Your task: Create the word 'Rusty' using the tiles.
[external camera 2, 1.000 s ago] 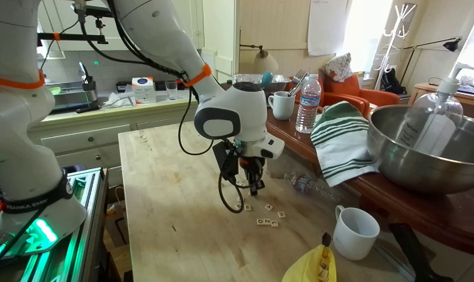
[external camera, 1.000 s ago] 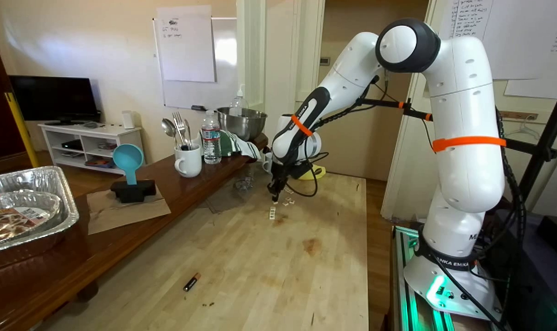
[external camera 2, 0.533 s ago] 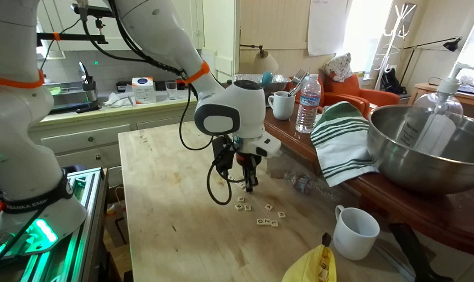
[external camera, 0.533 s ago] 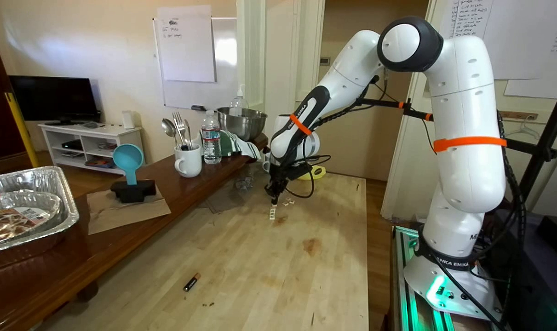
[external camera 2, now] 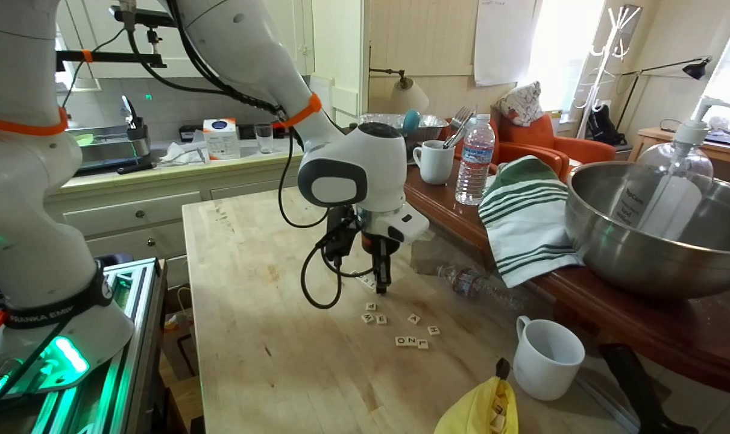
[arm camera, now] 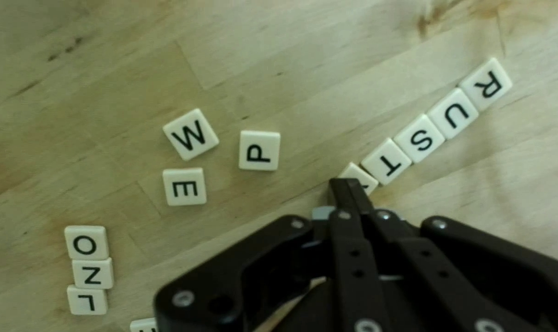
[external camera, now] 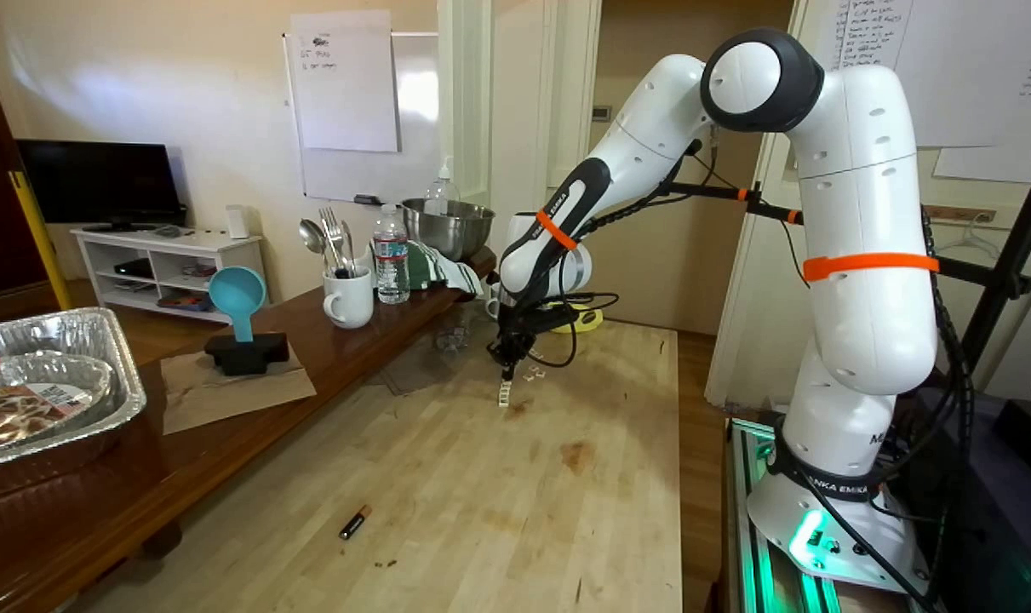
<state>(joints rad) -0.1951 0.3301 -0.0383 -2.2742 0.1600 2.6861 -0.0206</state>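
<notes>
In both exterior views, the robot arm point(external camera: 860, 204) is arching over the desk point(external camera: 472, 494) from one long edge toward the opposite one, where a dark counter point(external camera: 345, 347) is running alongside. The pincer point(arm camera: 348, 186) is hanging point-down, its fingers point(arm camera: 352, 235) sitting tight together. In the wrist view, tiles point(arm camera: 419, 138) are forming a straight row that is starting at its tip: the R tile point(arm camera: 485, 84) is lying farthest off, then the U tile point(arm camera: 453, 113), the S tile point(arm camera: 419, 138) and the T tile point(arm camera: 386, 161), each sitting close against the next. A fifth tile point(arm camera: 363, 176) is following just beside the T tile, hiding partly behind the pincer; only a scrap of its letter is showing, and the view is leaving unclear whether the two are touching. The row is sitting nearer the counter's edge than the robot's, toward the short edge where a yellow pouch point(external camera 2: 476, 404) is lying. Between row and pouch, the W tile point(arm camera: 190, 134), the P tile point(arm camera: 259, 151) and the E tile point(arm camera: 184, 186) are lying apart, while three more tiles point(arm camera: 92, 274) are making a short column. A white mug point(external camera 2: 548, 360) is standing upright near the pouch. A battery point(external camera: 355, 522) is lying well away from that short edge, closer to the counter's edge than the robot's.
</notes>
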